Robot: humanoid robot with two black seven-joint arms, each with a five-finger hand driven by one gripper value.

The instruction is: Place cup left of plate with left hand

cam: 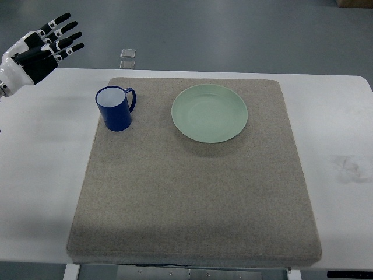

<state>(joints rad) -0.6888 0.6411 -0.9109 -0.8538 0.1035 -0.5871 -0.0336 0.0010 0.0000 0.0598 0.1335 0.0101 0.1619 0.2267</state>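
The blue cup (116, 108) stands upright, its long axis vertical and its open mouth facing up, with the loop handle pointing right toward the plate (210, 112). It is a straight-sided cylinder with a glossy, enamel-like blue wall and a pale inside. It sits at the far left part of the mat (192, 192), left of the plate and apart from it. The plate is round, pale green, smooth and shallow, lying flat on the far middle of the mat. The mat is a coarse, felt-like grey-beige square with rounded corners, spread on a smooth white table (344, 128). The left hand (44, 48) hovers at the far left corner, well apart from the cup, its black-and-white fingers (65, 39) spread out and holding nothing.
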